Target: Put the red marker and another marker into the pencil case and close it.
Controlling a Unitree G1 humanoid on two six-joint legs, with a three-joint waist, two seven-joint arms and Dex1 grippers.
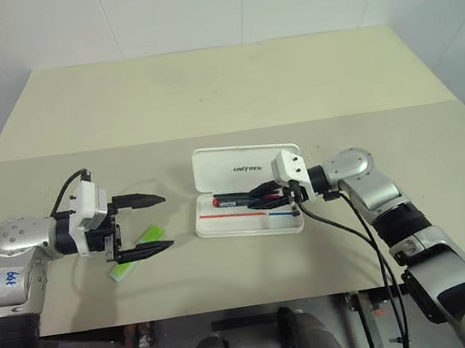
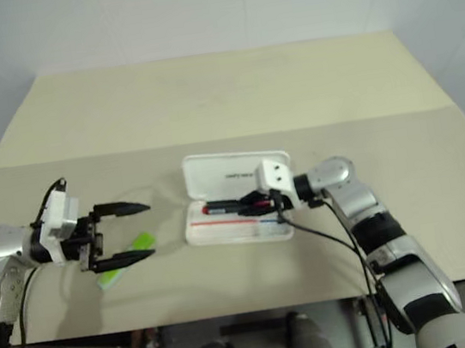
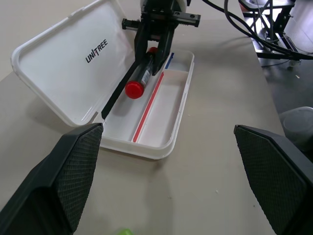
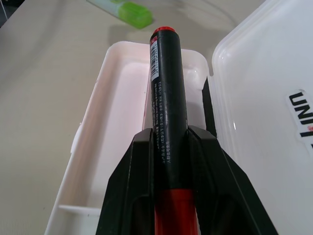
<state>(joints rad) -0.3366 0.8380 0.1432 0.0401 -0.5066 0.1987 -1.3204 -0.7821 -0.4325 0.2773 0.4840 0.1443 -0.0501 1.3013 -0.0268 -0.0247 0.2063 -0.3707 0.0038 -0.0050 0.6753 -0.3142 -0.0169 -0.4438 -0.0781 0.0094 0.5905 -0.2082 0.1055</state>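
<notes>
Our right gripper is clamped on the red marker, its two black fingers pressed against the dark barrel, with the red cap down between them. Lines of small white print and a barcode run along the barrel, too fine for us to read. The marker lies level over the open tray of the pencil case, pointing along its length with its red end toward our left side; we cannot tell whether it touches the tray floor.

The case is a white hard-plastic box with rounded corners, and its hinged lid stands raised behind the tray. On the inside of the lid we read "UNITREE" in dark capitals. Inside the tray we see a thin red stripe running lengthwise and a short blue stripe near the end under our right gripper. Apart from the marker held over it, the tray holds nothing we can make out but a thin black strip along its hinge side.

Our left gripper hangs wide open with nothing between its fingers, pointing toward the case. The light-green highlighter lies on the beige table just beneath it, well apart from the case.
</notes>
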